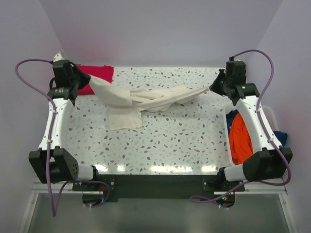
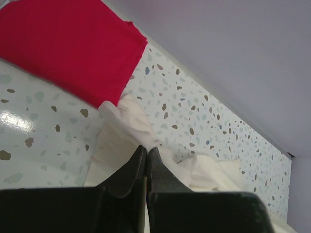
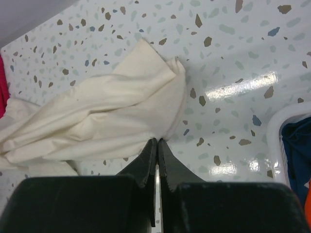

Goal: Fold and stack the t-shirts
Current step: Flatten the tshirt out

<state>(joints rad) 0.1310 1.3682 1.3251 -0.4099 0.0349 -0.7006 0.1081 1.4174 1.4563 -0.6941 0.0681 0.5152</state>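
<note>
A speckled white table (image 1: 184, 141) is seen from above, with both arms reaching towards its far edge; most of the far half is crossed by the cream t-shirt (image 1: 131, 104), which is drawn out into a long, twisted band from the far left corner to the far right side. Its cloth is plain off-white, soft and heavily creased; near the middle it is bunched into ropy folds, and one flat panel hangs down from the band and lies on the table left of centre. A white basket (image 3: 284, 115) is set on the table at its right edge; little more than its rim can be made out.

The red t-shirt (image 1: 99, 73) is laid at the far left corner; it is bright, smooth and flat, and it is partly covered by the cream cloth's left end. The orange t-shirt (image 1: 240, 138) is heaped in the basket, crumpled; the blue t-shirt (image 3: 296, 141) is tucked beside it, and only dark patches of it are shown.

The left gripper (image 2: 146, 151) is held over the far left corner with its jaws pressed together on the cream cloth's left end; the right gripper (image 3: 157, 143) is held near the far right side, its jaws likewise clamped together on a folded edge of the same garment.
</note>
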